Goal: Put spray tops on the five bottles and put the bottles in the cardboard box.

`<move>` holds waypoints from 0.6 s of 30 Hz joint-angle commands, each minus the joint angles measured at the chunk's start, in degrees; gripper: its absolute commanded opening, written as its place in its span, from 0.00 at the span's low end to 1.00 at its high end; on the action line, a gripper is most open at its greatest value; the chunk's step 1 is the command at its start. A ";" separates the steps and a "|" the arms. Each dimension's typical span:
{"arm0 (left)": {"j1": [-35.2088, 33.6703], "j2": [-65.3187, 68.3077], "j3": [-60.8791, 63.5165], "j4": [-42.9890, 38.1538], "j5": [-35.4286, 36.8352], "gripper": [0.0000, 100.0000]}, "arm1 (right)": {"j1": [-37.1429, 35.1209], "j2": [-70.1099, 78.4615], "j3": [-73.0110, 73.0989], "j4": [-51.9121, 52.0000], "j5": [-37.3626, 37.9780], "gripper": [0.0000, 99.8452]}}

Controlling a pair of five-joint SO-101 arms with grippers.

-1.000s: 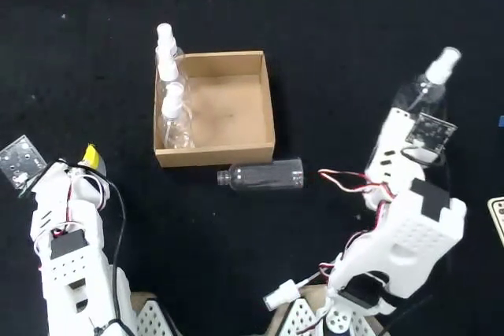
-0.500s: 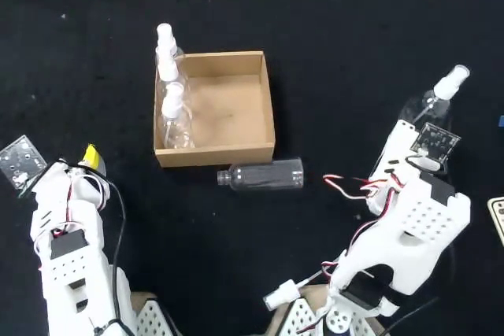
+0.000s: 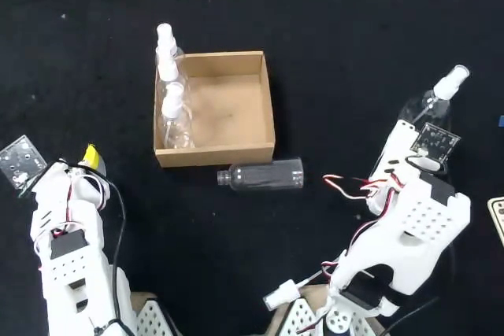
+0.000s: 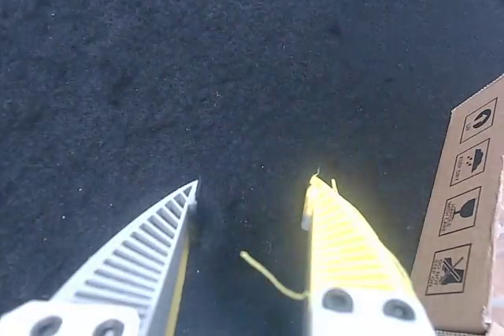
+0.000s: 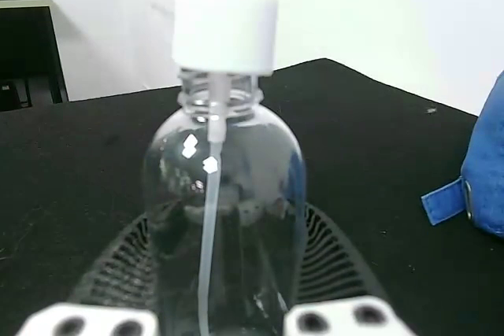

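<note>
The open cardboard box (image 3: 268,100) sits mid-table. Three clear bottles with white spray tops (image 3: 175,116) stand in a row along its left wall. A capless clear bottle (image 3: 261,175) lies on its side just in front of the box. At the right, my right gripper (image 3: 425,116) is shut on an upright bottle (image 5: 236,171) that carries a white spray top (image 5: 226,25), its tube hanging down inside. My left gripper (image 4: 252,190) is open over bare cloth at the front left, with the box's printed side (image 4: 465,234) beside it.
A black cloth covers the table. A blue object (image 5: 484,179) lies at the right edge beyond the held bottle. A pale gridded item (image 3: 498,216) sits at the far right edge. Red and white cables (image 3: 350,182) trail from the right arm.
My right gripper shifted the held bottle slightly right and toward the table's front, then stayed still. The left arm, the box and the lying bottle have not moved.
</note>
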 commanded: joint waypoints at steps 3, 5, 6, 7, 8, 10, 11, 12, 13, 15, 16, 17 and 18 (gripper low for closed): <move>0.75 -0.88 -0.40 -1.05 -0.35 0.19 | 0.97 -0.31 -0.22 -1.76 0.09 0.01; 0.75 -0.88 -0.40 -1.05 -0.35 0.19 | 0.97 -0.31 -0.13 -1.76 0.09 0.02; 0.75 -0.88 -0.40 -1.05 -0.35 0.19 | 0.97 -0.31 -0.13 -1.76 0.09 0.04; 0.75 -0.88 -0.40 -1.05 -0.35 0.19 | 0.97 -0.31 -0.13 -1.76 0.09 0.07; 0.75 -0.88 -0.40 -1.05 -0.35 0.19 | 1.05 -0.22 -0.13 -1.76 0.09 0.10; 0.75 -0.88 -0.40 -1.05 -0.35 0.19 | 1.05 -0.22 -0.04 -1.76 0.00 0.13; 0.75 -0.88 -0.40 -1.05 -0.35 0.19 | 1.05 -0.22 -0.04 -1.76 0.00 0.13; 0.75 -0.88 -0.40 -1.05 -0.35 0.19 | 1.14 -0.40 -0.04 -1.76 0.00 0.13; 0.75 -0.88 -0.48 -1.05 -0.35 0.19 | 1.23 -0.48 -0.04 -1.76 0.00 0.13; 0.75 -0.88 -0.48 -1.05 -0.35 0.19 | 1.41 -0.57 -0.04 -1.85 0.09 0.13; 0.75 -0.88 -0.48 -1.05 -0.35 0.19 | 1.41 -0.57 -0.04 -1.85 0.09 0.14; 0.75 -0.88 -0.48 -1.05 -0.35 0.19 | 1.41 -0.57 -0.04 -2.11 0.09 0.14; 0.75 -0.88 -0.48 -1.05 -0.35 0.19 | 1.41 -0.57 -0.04 -3.08 0.09 0.14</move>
